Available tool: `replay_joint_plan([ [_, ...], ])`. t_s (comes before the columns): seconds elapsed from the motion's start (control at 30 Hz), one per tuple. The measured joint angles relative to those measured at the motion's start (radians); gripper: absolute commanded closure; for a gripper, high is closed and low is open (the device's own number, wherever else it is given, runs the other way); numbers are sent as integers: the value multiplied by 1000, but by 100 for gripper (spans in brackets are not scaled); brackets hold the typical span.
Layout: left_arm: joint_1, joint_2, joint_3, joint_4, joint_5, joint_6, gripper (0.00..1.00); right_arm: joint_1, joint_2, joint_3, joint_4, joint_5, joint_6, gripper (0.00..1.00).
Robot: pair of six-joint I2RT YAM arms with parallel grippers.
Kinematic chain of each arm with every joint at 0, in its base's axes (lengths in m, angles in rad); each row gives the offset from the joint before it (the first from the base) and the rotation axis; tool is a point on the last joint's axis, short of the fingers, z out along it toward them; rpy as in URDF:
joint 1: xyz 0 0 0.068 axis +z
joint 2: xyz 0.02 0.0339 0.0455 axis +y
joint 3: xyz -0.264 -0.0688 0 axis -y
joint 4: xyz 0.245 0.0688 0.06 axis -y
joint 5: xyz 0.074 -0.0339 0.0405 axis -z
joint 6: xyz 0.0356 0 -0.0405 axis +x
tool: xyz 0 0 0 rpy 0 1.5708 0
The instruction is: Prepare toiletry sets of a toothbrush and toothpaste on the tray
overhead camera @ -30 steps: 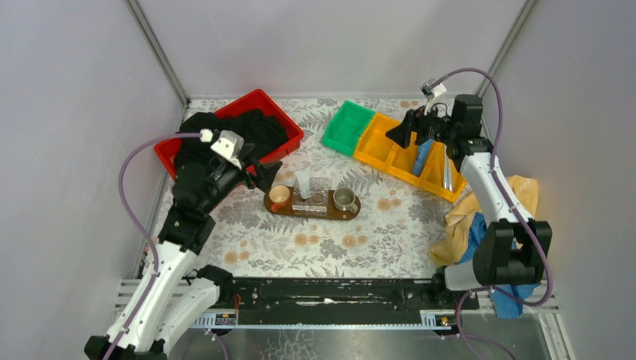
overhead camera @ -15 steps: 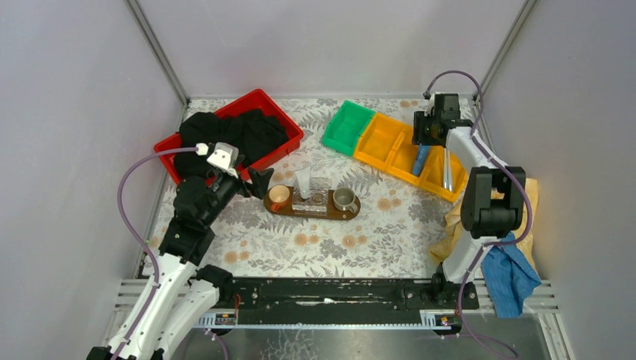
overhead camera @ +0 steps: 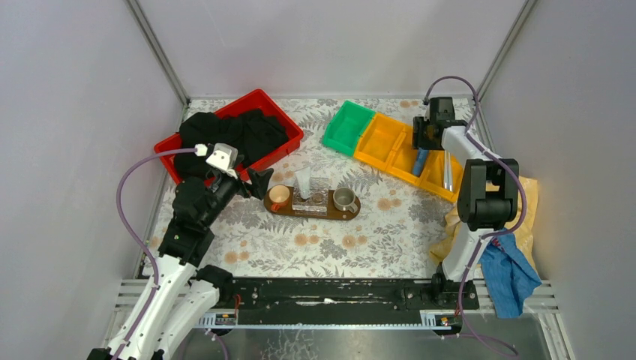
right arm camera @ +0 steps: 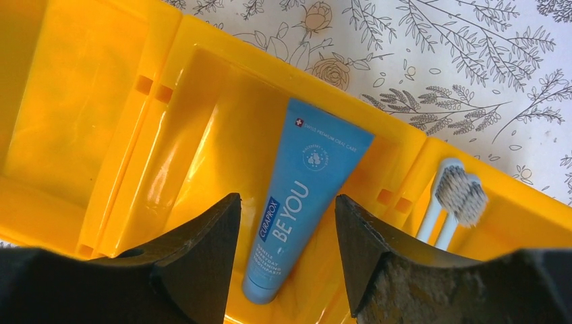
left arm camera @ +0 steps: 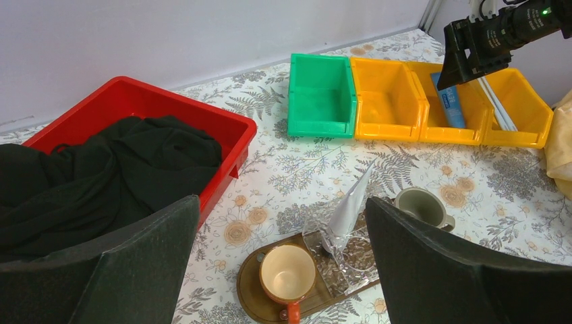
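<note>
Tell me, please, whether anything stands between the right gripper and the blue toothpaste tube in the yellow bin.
Nothing visible does. The right gripper hangs directly above the toothpaste tube, which lies bare in its yellow bin, jaws open to either side of it. The toothbrushes lie in the neighbouring compartment, behind a wall.

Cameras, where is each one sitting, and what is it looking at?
Top external: high above and behind the arm bases, looking down on the table; the left arm and right arm both show.
Left wrist: on the left arm, looking across the tray toward the bins; the open left tool frames the bottom.
Right wrist: on the right arm, looking down into a yellow bin; the right tool straddles the blue toothpaste.
Shared: both wrist views show that blue toothpaste.
</note>
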Motion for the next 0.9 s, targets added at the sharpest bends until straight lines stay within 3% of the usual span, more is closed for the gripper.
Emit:
replay_joint_plan([
  [0.3,0,0,0,0,0,0,0,0,42,33,-4,-7,8,47],
  [0.47,0,1,0,0,0,0,0,-14,48,42,1,-95,10,53],
  [0.7,0,3,0,0,1,0,0,-14,48,43,10,-242,12,51],
  [0.9,0,4,0,0,1,0,0,-8,48,47,7,-208,20,48],
])
